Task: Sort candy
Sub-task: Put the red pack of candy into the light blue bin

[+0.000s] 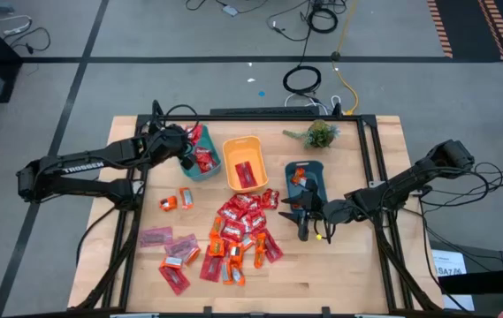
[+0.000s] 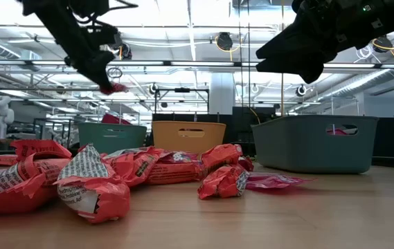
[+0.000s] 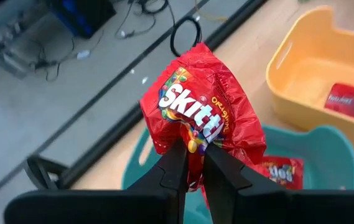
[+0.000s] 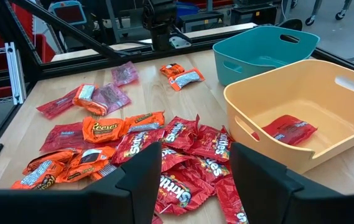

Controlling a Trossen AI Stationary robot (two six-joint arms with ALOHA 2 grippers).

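Lighting: bright, even; ceiling strip lights across top of low view. Glare on red wrappers, lower left, blurred. Shadows soft. Left wrist view foreground soft.

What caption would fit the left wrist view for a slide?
Left end effector shut on a red Skittles packet above the teal bin, beside the yellow bin.

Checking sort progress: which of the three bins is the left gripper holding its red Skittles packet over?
The teal bin at the table's far left, beside the orange bin. The left gripper hangs above it, shut on a red Skittles packet; the right-hand teal bin sits far from it.
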